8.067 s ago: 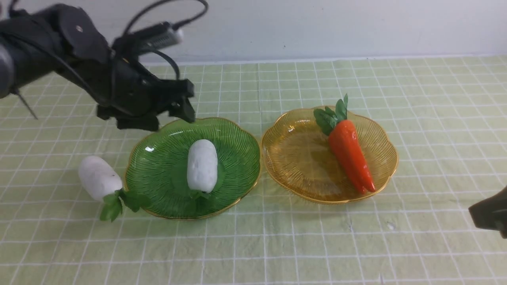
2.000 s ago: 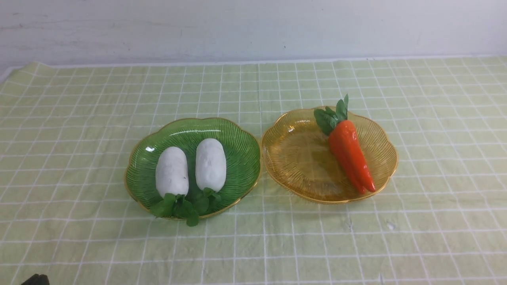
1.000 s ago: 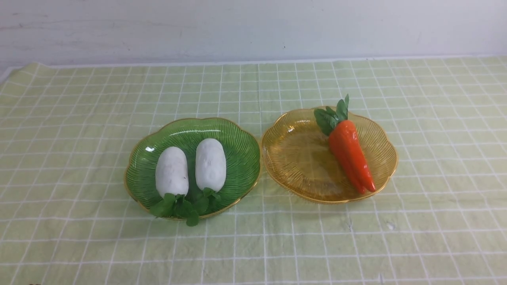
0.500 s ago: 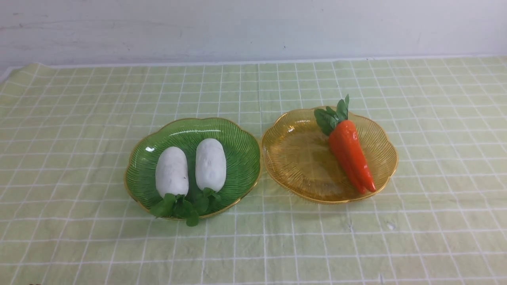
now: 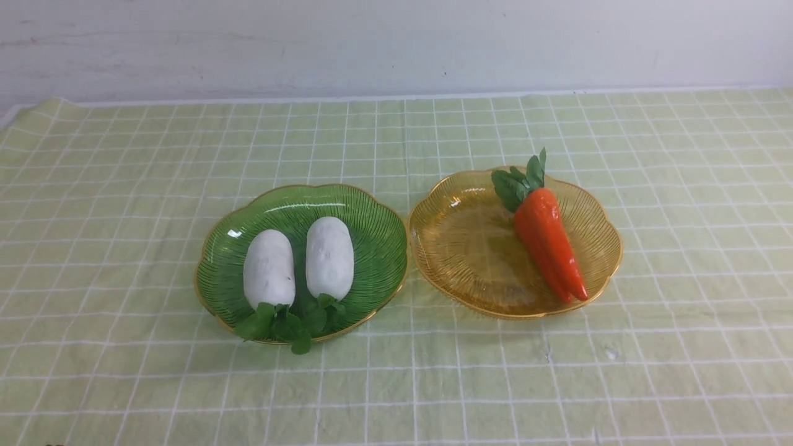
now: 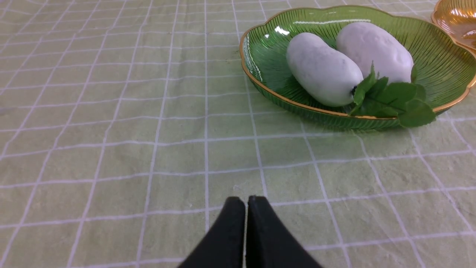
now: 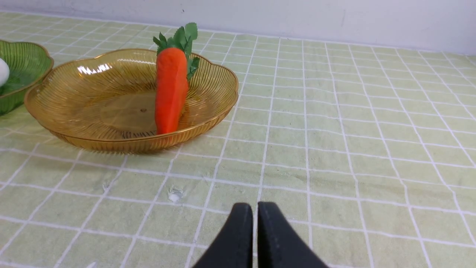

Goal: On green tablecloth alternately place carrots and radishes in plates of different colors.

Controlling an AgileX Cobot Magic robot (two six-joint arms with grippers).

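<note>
Hands come nearest: the left hand (image 6: 245,203) and right hand (image 7: 255,208) both hang low over the green tablecloth (image 5: 396,384) on the tabletop with fingers pressed together and nothing between them, short of the plates, which suggests the sorting is finished. Beyond them, two radishes (image 5: 267,267) (image 5: 329,257) lie side by side in the green plate (image 5: 372,217), leaves over its near rim. Touching its right rim, the amber plate (image 5: 458,248) seems to hold two carrots (image 5: 548,244) pressed together, leaves towards the wall, though only one shows plainly.

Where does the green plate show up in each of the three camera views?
Front view: the green plate sits left of center, holding two radishes.
Left wrist view: it fills the upper right corner.
Right wrist view: only a sliver shows at the left edge.
Shared landmark: the amber plate, right beside it in every view.
</note>
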